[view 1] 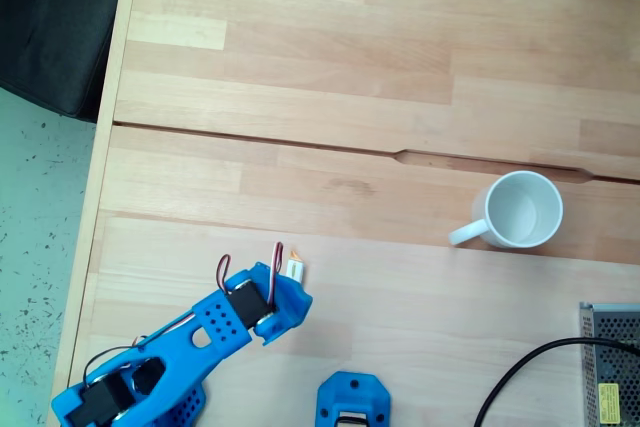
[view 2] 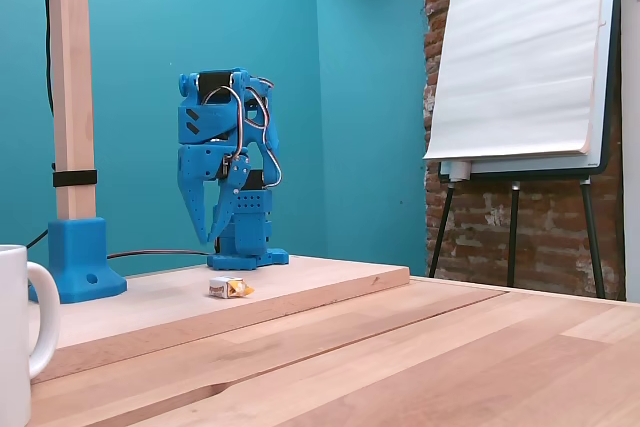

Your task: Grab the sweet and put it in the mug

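Top-down fixed view: blue arm comes in from the lower left, tool pointing down at the wooden worktop. The sweet lies on the wood just past the tool tip, white body with an orange end showing, partly covered by the tool. The mug sits well apart to the right, upright, handle pointing lower left, white inside. Grey metal box with a black cable at the lower right corner. Low side fixed view: tool hangs above the sweet, jaws parted, fingertips clear of it, nothing gripped. Sweet rests on the raised board, in front of the arm base. Mug at the left edge, cropped, handle facing right. Flipchart easel stands against the brick wall.
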